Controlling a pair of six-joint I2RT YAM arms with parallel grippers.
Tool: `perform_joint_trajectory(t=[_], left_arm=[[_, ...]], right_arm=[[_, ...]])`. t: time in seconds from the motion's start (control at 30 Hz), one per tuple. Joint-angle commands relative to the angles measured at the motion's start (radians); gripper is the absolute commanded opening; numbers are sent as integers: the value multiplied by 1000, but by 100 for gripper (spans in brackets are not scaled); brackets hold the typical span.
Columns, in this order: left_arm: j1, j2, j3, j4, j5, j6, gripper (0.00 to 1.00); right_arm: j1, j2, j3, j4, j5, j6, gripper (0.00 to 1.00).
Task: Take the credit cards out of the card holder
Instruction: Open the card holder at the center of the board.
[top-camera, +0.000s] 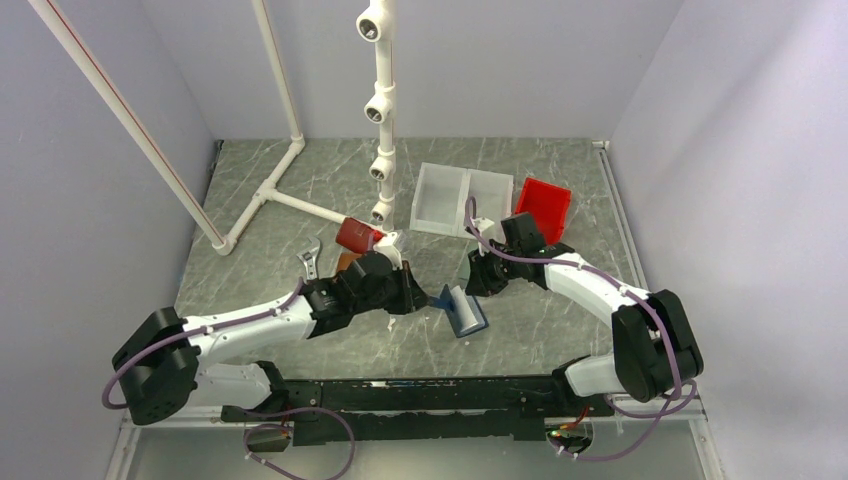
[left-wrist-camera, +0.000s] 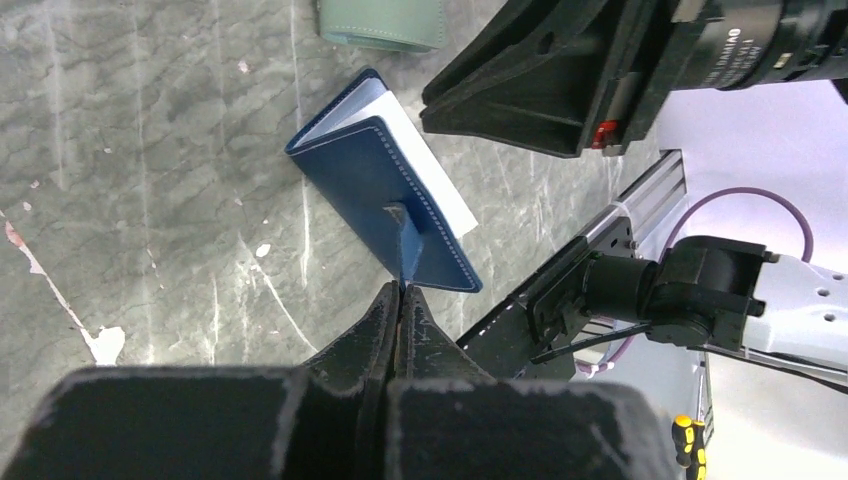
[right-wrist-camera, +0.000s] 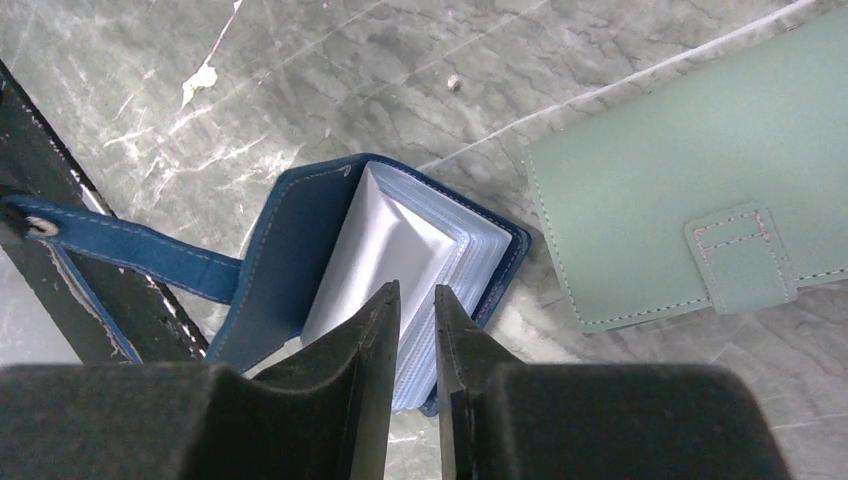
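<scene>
The navy card holder (top-camera: 464, 312) lies partly open on the marble table between my two grippers. My left gripper (left-wrist-camera: 402, 290) is shut on its snap strap (left-wrist-camera: 399, 235) and holds the navy cover (left-wrist-camera: 365, 170) up. In the right wrist view the holder (right-wrist-camera: 290, 250) gapes, showing a stack of pale, light-blue sleeves (right-wrist-camera: 400, 250). My right gripper (right-wrist-camera: 417, 295) hovers just above that stack, jaws a narrow gap apart with nothing between them. I cannot make out any credit cards; they are hidden in the sleeves or out of view. In the top view the left gripper (top-camera: 428, 298) and right gripper (top-camera: 476, 283) flank the holder.
A flat grey-green wallet (right-wrist-camera: 690, 200) lies right beside the holder. A dark red wallet (top-camera: 355, 235) and a brown one (top-camera: 347, 262) sit behind the left arm. Two clear bins (top-camera: 460, 200) and a red bin (top-camera: 543, 205) stand at the back. A white pipe frame (top-camera: 380, 110) rises behind.
</scene>
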Motion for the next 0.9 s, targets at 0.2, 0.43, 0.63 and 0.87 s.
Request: perform_joint_trajectory(t=[0.2, 0.43, 0.63, 0.87], left_arm=[[24, 23, 29, -9, 32, 5, 0], [40, 0, 7, -128, -13, 4, 0], [75, -4, -34, -235, -47, -14, 0], [95, 19, -59, -320, -95, -45, 0]], right_arm=[[2, -62, 55, -17, -18, -56, 26], [-4, -84, 81, -74, -88, -147, 34], [-7, -88, 87, -121, -181, -223, 38], [-4, -56, 83, -112, -205, -213, 37]])
